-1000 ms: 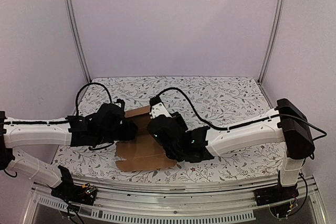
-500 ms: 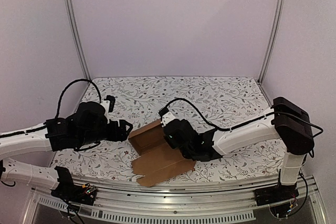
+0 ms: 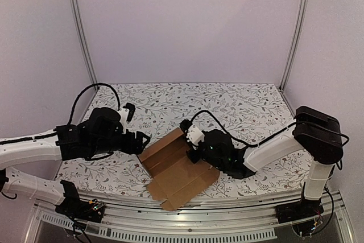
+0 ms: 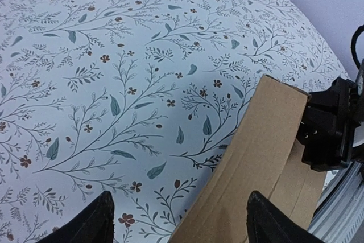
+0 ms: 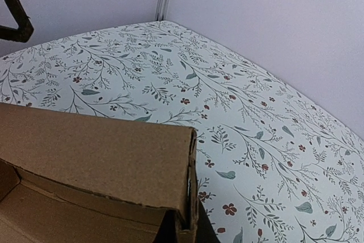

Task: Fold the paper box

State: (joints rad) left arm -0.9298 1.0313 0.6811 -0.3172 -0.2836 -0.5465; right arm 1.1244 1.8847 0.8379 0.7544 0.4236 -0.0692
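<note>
The paper box (image 3: 179,174) is a brown cardboard sheet lying partly folded at the table's front centre, with its far-side flap raised. My right gripper (image 3: 191,147) is shut on the raised flap's right end. In the right wrist view (image 5: 186,230) the doubled cardboard wall (image 5: 96,157) sits pinched between the dark fingers. My left gripper (image 3: 144,139) is open at the box's left corner. In the left wrist view (image 4: 181,204) its fingers (image 4: 96,223) straddle the cardboard edge (image 4: 256,157) without touching it, and the right gripper (image 4: 330,126) shows beyond.
The floral tablecloth (image 3: 227,106) covers the table. Metal frame posts (image 3: 79,27) stand at the back corners with grey walls behind. The table's front rail (image 3: 187,220) runs just below the box's near edge.
The box has slid and turned toward the front right with the right gripper holding it. The left gripper has let go of it and now sits open at its left corner.
</note>
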